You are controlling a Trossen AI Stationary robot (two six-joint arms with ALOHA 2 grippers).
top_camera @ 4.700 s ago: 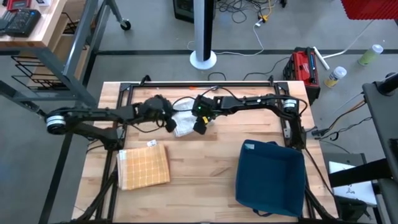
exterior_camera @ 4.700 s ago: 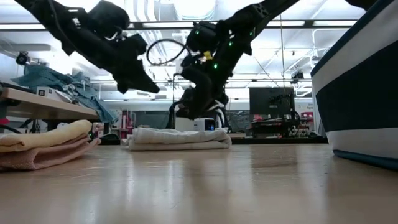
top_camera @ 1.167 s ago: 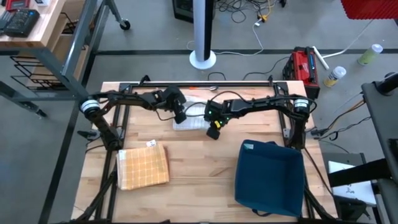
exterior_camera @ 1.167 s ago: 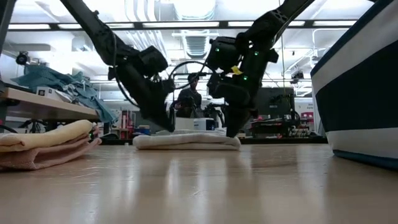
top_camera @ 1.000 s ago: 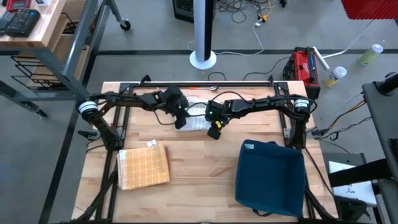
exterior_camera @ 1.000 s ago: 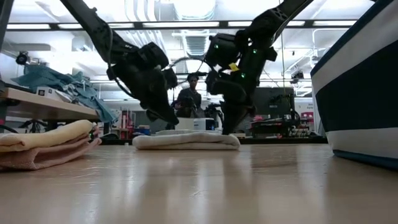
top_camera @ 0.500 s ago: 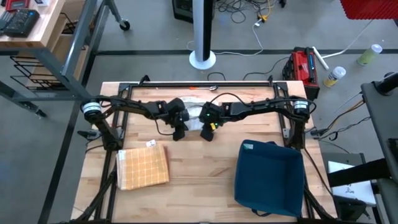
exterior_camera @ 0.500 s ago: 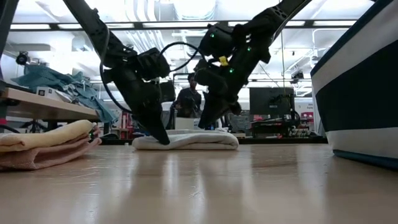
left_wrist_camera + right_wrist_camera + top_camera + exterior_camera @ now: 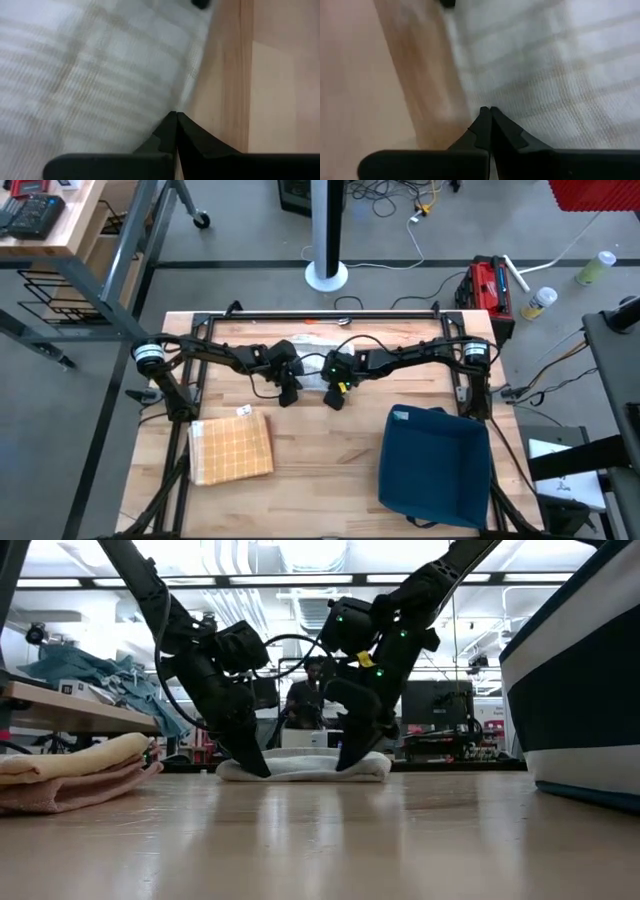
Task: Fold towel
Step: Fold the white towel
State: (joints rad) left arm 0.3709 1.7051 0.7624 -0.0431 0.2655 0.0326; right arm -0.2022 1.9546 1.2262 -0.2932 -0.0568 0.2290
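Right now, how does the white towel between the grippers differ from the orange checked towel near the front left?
The white towel lies at the table's back middle, with the left gripper and right gripper shut at its near edge; the orange checked towel lies on a pink towel, untouched. The white one is pale with faint stripes; the orange one has a bold grid. Both lie folded flat.

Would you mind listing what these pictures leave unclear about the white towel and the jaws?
- High view: most of the white towel is covered by both arms.
- Low view: whether the left gripper and right gripper pinch cloth is unclear.
- Wrist views: towel edges are cut off and blurred.
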